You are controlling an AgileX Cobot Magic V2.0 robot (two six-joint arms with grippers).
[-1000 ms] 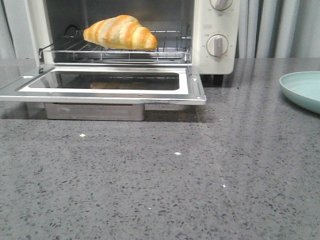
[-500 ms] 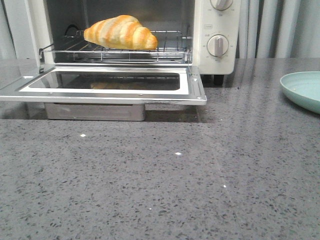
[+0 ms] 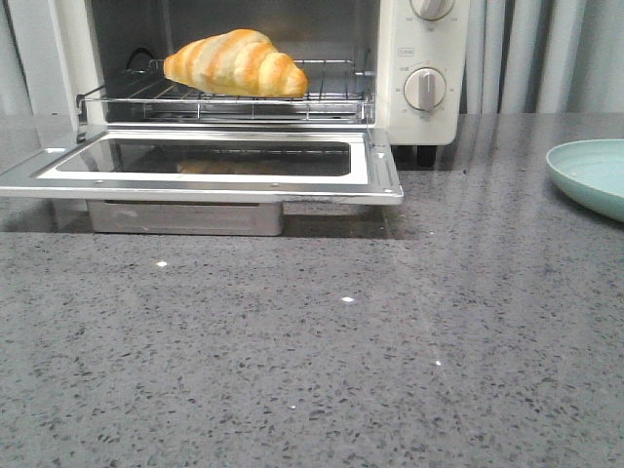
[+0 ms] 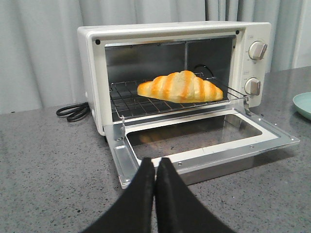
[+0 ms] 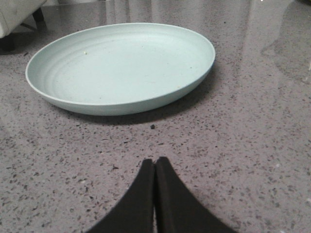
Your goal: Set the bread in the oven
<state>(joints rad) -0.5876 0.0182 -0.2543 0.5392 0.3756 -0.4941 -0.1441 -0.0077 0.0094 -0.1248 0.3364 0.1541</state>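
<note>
I see the toaster oven (image 3: pixel 234 88) at the worktop's (image 3: pixel 312 370) far left, its door (image 3: pixel 205 166) dropped forward; the croissant (image 3: pixel 235 64) lies on its wire rack (image 3: pixel 331 97). A plate (image 3: pixel 591 174) sits at the right edge.

You see a golden-orange bread (image 3: pixel 236 63) striped with paler cream, inside a cream-white oven (image 4: pixel 95 77) with a silvery metal door (image 3: pixel 210 180) and rack (image 4: pixel 129 99). The desk (image 3: pixel 322 361) is speckled grey stone. A plain pale mint-green plate (image 5: pixel 121 68) lies at its right edge. Both grippers' fingers (image 4: pixel 155 194) are black.
</note>
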